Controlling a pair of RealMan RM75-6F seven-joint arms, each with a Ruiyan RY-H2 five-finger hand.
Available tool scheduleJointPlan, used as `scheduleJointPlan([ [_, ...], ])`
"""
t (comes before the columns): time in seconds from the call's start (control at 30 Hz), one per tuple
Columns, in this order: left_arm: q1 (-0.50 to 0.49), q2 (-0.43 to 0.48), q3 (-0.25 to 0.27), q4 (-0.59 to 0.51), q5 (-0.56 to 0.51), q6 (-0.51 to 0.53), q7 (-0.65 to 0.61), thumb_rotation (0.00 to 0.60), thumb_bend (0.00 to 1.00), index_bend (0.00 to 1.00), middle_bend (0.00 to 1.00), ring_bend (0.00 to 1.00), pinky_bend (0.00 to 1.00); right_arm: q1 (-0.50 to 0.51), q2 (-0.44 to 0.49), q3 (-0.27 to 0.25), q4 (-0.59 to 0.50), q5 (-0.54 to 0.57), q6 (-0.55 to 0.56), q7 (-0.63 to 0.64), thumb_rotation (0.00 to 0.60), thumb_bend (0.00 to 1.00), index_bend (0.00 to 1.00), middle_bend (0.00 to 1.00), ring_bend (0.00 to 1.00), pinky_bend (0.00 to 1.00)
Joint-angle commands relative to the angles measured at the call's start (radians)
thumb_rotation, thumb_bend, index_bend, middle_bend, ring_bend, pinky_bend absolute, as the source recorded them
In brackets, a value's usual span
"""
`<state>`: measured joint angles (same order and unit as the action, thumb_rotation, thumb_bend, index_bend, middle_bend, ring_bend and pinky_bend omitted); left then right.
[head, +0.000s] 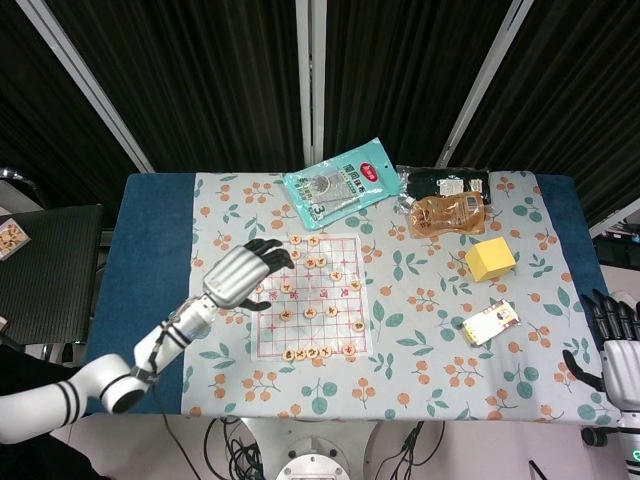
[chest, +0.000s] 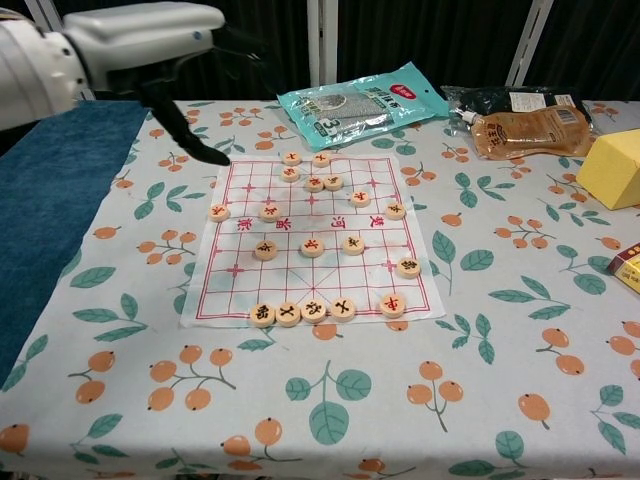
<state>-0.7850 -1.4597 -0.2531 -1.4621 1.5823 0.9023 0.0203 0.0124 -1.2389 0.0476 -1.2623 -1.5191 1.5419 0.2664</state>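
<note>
Head view shows the left hand (head: 243, 277) above the left edge of the chess board (head: 308, 296), fingers apart, holding nothing. Wooden chess pieces (head: 313, 352) lie scattered on the board. Right hand (head: 620, 350) hangs off the table's right edge, fingers spread.

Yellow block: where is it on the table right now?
In the head view the yellow block sits on the table's right side, just below the brown pouch and above the small printed box; the chest view shows it at the right edge.

Lab-style test bay: black curtain (head: 200, 80) behind metal struts (head: 310, 70), floral-cloth table (head: 430, 350) with assorted props.
</note>
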Motion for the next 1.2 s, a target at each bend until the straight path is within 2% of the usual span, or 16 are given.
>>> scheduleJointPlan([
  [0.03, -0.093, -0.097, -0.013, 0.112, -0.017, -0.06, 0.014, 0.6, 0.14, 0.32, 0.26, 0.15, 0.26, -0.008, -0.01, 0.005, 0.03, 0.011, 0.005, 0.031, 0.6, 0.23, 0.0, 0.0, 0.0, 0.0],
  [0.2, -0.169, -0.205, -0.014, 0.223, -0.042, -0.1, -0.035, 0.6, 0.17, 0.33, 0.27, 0.15, 0.27, -0.007, -0.006, 0.002, 0.052, 0.015, -0.014, 0.097, 0.6, 0.23, 0.0, 0.0, 0.0, 0.0],
  [0.4, -0.246, -0.304, -0.02, 0.344, -0.073, -0.137, -0.103, 0.6, 0.24, 0.33, 0.27, 0.15, 0.27, -0.009, -0.008, 0.006, 0.053, -0.011, 0.026, 0.091, 0.6, 0.23, 0.0, 0.0, 0.0, 0.0],
  [0.77, -0.339, -0.444, -0.008, 0.511, -0.105, -0.167, -0.136, 0.6, 0.24, 0.33, 0.27, 0.15, 0.26, -0.015, 0.001, 0.012, 0.018, -0.021, 0.056, 0.042, 0.6, 0.23, 0.0, 0.0, 0.0, 0.0],
  [1.2, -0.431, -0.591, -0.025, 0.711, -0.155, -0.201, -0.162, 0.6, 0.24, 0.34, 0.28, 0.15, 0.24, -0.024, 0.008, 0.009, 0.012, -0.016, 0.059, 0.031, 0.6, 0.23, 0.0, 0.0, 0.0, 0.0],
])
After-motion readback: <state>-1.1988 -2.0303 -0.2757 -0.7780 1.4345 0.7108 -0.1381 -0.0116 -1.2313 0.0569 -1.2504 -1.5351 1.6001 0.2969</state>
